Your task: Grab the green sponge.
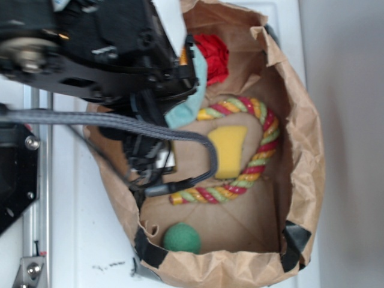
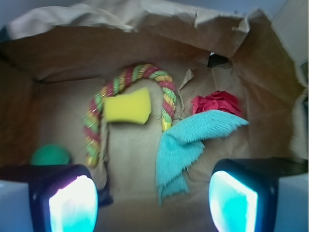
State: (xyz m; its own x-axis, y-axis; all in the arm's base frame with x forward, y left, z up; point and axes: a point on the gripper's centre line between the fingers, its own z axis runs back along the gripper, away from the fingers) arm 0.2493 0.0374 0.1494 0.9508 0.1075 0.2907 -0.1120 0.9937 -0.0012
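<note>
We looked into the crumpled brown paper bag [image 2: 145, 19]. The yellow wedge-shaped foam sponge [image 2: 127, 106] lay on the bag's floor, inside the curve of the red, green and yellow twisted rope [image 2: 126, 79]. Our black gripper [image 2: 153, 193] hung above the sponge with its two fingers wide apart, holding nothing. The pale teal towel cloth [image 2: 186, 145] lay beside the rope, with the red crumpled thing [image 2: 217, 102] just past it. The small round green ball [image 2: 49, 155] sat on the other side of the rope.
</note>
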